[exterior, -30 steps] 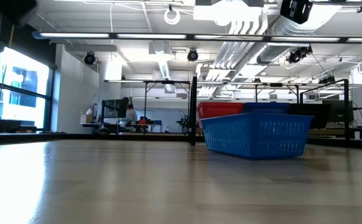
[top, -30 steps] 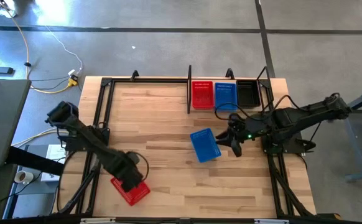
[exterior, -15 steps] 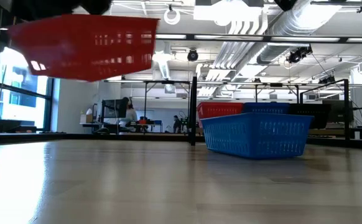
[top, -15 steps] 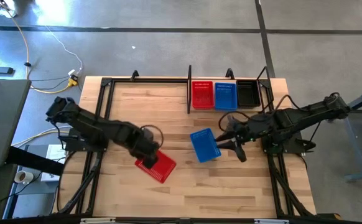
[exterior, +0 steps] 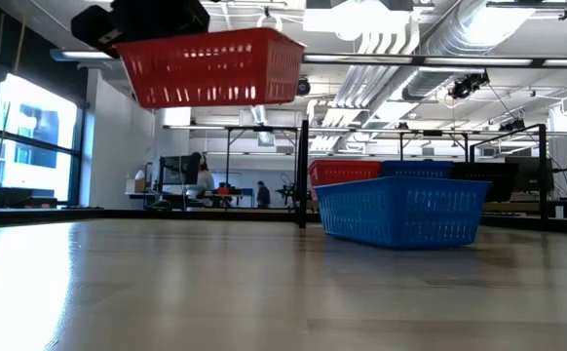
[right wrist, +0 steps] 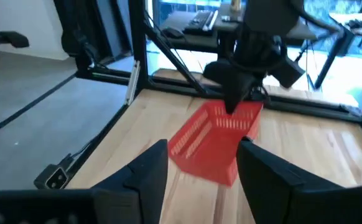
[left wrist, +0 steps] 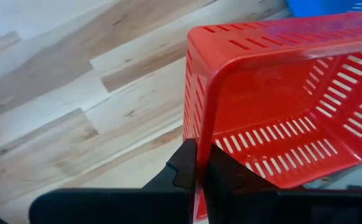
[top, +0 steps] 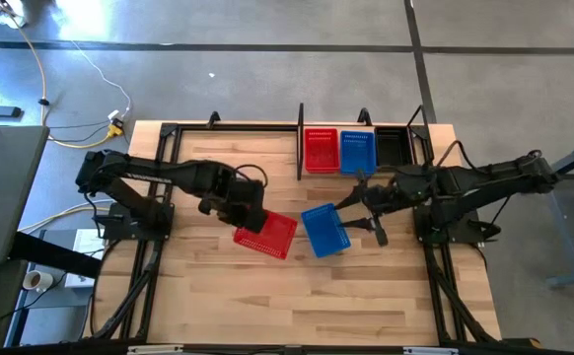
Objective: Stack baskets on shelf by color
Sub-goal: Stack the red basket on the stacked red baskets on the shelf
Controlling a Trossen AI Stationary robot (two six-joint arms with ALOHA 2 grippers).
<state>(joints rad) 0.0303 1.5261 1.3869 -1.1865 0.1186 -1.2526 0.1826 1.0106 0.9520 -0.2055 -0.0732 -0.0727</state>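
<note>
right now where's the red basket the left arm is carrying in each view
High view: red basket, mid-table, left of the loose blue basket.
Low view: red basket, upper left, in the air, clear of the table.
Left wrist view: red basket fills the right side, wall pinched in the left end effector.
Right wrist view: red basket, centre, beyond the open right end effector.
Shared landmark: the loose blue basket, seen in the high, low and left wrist views.

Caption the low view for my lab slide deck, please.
Left gripper carries a red basket high above the table, while a blue basket sits before the shelf's stacked baskets.
</note>
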